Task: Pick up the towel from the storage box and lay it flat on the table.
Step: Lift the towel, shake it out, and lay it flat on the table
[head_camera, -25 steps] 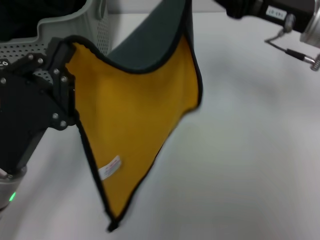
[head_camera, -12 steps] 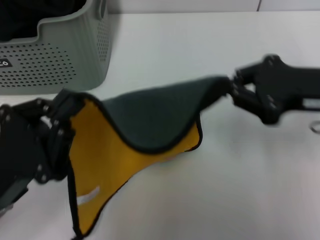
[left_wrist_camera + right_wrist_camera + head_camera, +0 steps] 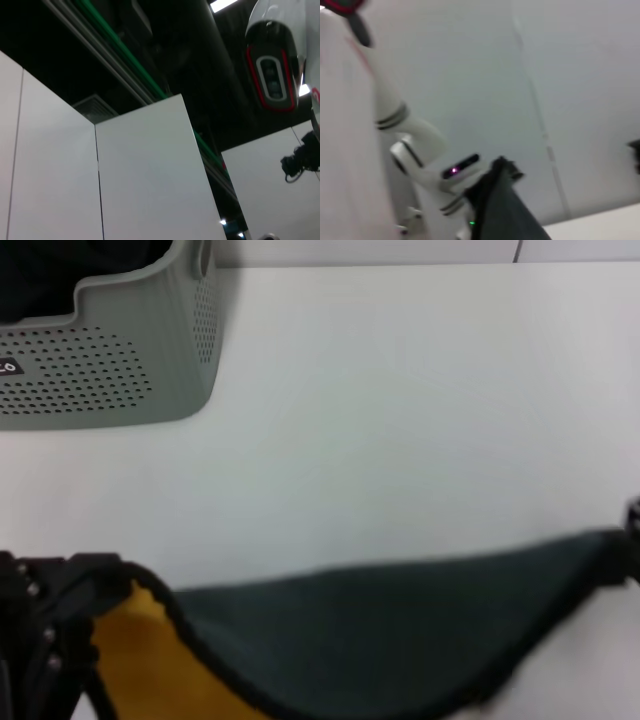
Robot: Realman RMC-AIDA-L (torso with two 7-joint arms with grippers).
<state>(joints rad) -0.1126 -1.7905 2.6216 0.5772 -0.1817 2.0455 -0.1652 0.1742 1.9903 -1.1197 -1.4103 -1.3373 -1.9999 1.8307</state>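
The towel (image 3: 380, 630) is stretched well above the table (image 3: 400, 420) along the near edge of the head view. Its dark teal face is up and its mustard-yellow face shows at the lower left. My left gripper (image 3: 112, 578) is shut on the towel's left corner at the bottom left. My right gripper (image 3: 633, 528) barely shows at the right edge and holds the towel's right corner. The grey-green storage box (image 3: 110, 370) stands at the back left, apart from the towel. In the right wrist view the towel (image 3: 502, 210) shows as a dark strip.
The white table stretches wide between the storage box and the towel. The left wrist view shows the ceiling, wall panels, the robot's head (image 3: 272, 60) and my right gripper. The right wrist view shows my left arm (image 3: 420, 145) beyond the towel.
Both grippers have come toward the near edge with the towel, moving farther apart. The towel went from hanging to spread nearly level, teal face up.
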